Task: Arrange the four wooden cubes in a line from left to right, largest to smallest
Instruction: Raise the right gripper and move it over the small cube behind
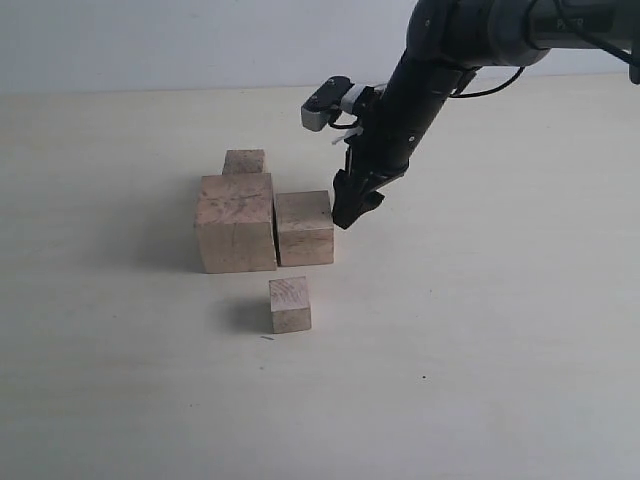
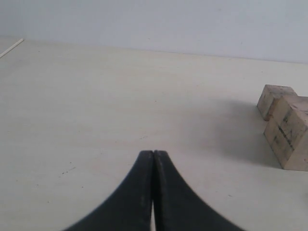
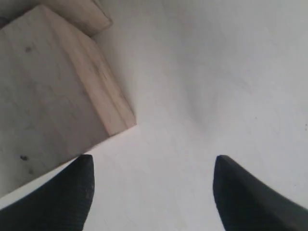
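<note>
The largest cube (image 1: 236, 222) and second cube (image 1: 304, 228) stand side by side mid-worktop (image 1: 500, 350). The rear cube (image 1: 244, 161) lies toward the far edge and the front cube (image 1: 290, 305) toward the near one. They are probably stiff, light wood, best pinched across opposite flat faces. The right gripper (image 1: 355, 210), wide and empty, hangs just beside the second cube. The left gripper (image 2: 153, 156) is closed on nothing, well apart.

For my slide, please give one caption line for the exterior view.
Open right gripper beside the second-largest cube, set next to the largest cube; rear cube behind them, front cube apart.
</note>
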